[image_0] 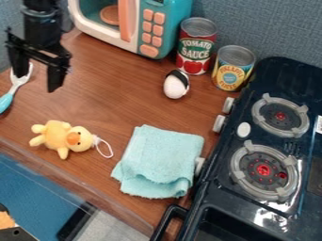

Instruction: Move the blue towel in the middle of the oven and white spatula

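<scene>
My gripper (38, 75) hangs at the upper left with its two fingers apart and nothing between them. Just below and left of it, a utensil with a white head and light-blue handle (19, 80) lies at the left edge, its tip partly behind a finger. The folded light-blue towel (160, 160) rests on the wooden surface at lower centre, close against the stove's left side. The dark stove or oven (220, 197), with two burners on top, fills the right side.
A yellow duck toy (63, 136) with a white loop lies left of the towel. Behind stand a teal toy microwave (165, 28), a tomato sauce can (196, 47) and a yellow can (233, 68). A white egg-shaped object (175, 86) sits before the cans. The counter's edge (82, 186) runs along the lower left.
</scene>
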Motion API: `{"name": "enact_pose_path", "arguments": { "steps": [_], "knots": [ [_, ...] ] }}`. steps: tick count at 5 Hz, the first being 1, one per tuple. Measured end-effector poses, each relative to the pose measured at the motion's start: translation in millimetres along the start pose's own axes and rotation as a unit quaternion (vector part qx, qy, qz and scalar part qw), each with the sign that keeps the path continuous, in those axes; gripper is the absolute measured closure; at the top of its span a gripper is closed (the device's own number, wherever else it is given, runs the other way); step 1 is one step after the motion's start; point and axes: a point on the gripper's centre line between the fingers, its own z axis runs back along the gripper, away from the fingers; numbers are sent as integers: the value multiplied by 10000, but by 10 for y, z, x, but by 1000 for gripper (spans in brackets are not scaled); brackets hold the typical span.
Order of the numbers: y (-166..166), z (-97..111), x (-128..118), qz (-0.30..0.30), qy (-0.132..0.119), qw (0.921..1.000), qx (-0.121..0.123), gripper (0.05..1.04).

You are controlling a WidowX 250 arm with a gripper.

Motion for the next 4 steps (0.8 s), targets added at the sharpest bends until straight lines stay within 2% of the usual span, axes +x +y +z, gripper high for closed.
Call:
{"name": "enact_pose_path", "arguments": {
  "steps": [1,2,3,4],
  "knots": [
    [-473,57,92,-787,-268,9962,-248,83],
    [-1007,133,197,-1736,-341,9840,-209,83],
    [-1566,77,211,-2857,-298,9578,26,83],
    [-2015,18,150,-3443,-205,9382,300,83]
  ]
}}
